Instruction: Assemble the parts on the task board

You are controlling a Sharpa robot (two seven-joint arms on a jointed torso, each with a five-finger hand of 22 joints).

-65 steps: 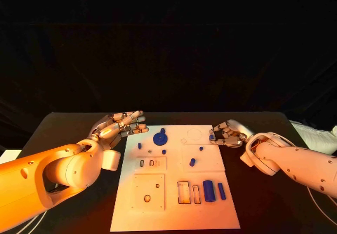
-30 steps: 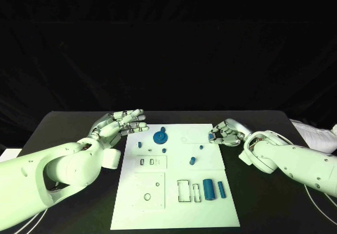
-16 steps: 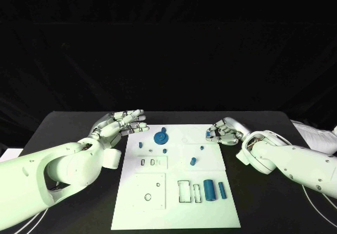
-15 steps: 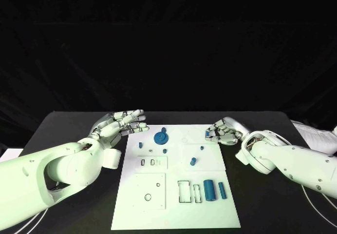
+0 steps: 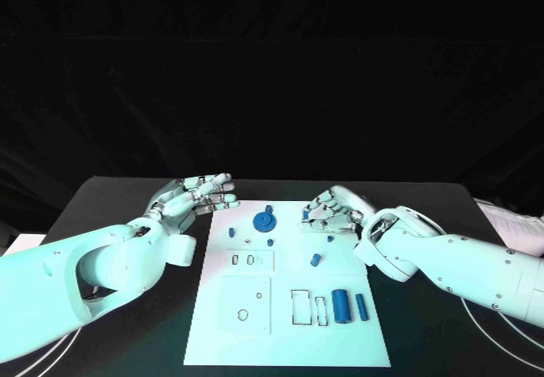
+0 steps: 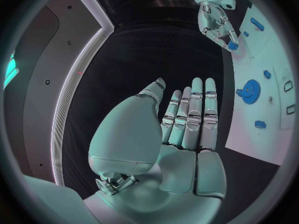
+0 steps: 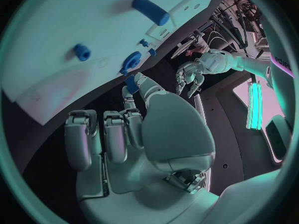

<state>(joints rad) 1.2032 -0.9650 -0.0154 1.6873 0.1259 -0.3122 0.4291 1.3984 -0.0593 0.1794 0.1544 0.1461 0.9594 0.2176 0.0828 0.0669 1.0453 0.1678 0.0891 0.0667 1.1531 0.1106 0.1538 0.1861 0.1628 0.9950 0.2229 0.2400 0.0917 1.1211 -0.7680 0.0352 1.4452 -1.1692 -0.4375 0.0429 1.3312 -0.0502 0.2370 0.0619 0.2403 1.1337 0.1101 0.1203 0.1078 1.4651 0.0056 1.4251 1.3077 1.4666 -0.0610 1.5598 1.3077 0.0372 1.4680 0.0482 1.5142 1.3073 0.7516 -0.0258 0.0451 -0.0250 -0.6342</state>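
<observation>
The right hand hangs over the far right part of the task board, its fingers curled inward and pinching a small blue part at their tips; the right wrist view shows the same small blue part caught between the thumb and a fingertip while the other fingers are bent beside it. The left hand hovers over the black table just off the board's far left corner, holding nothing, its fingers stretched out and slightly apart; in the left wrist view the left hand shows as a flat palm with straight fingers lying side by side. Just beside the right hand, on the far half of the board, stands a blue gear, with a small blue peg to its left and another small blue piece just nearer. A short blue pin lies near the board's middle. On the near right part of the board a thick blue cylinder lies lengthwise with a thinner blue rod just beside it on the right, and empty rectangular slots sit to their left. A raised square plate with two round holes takes up the near left part.
</observation>
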